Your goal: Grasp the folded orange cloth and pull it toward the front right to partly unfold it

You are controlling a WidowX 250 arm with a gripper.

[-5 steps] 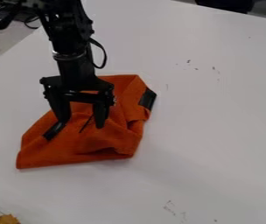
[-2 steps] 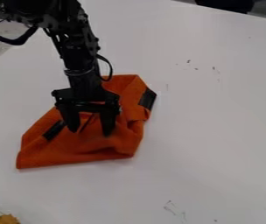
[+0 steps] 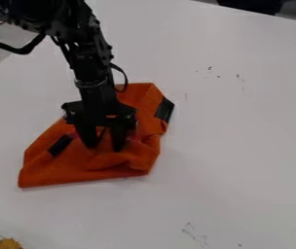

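One black gripper (image 3: 105,146) is partly open, its two fingertips apart over the middle of one orange cloth (image 3: 108,163), left of centre on the table (image 3: 235,141). Two black patches mark the cloth, one near left, one far right.

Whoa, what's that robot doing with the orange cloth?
The robot's black gripper is pointing down at the rumpled orange cloth, near its middle. I can't tell whether it has hold of any. The cloth lies partly folded on a white table, with dark patches on it.
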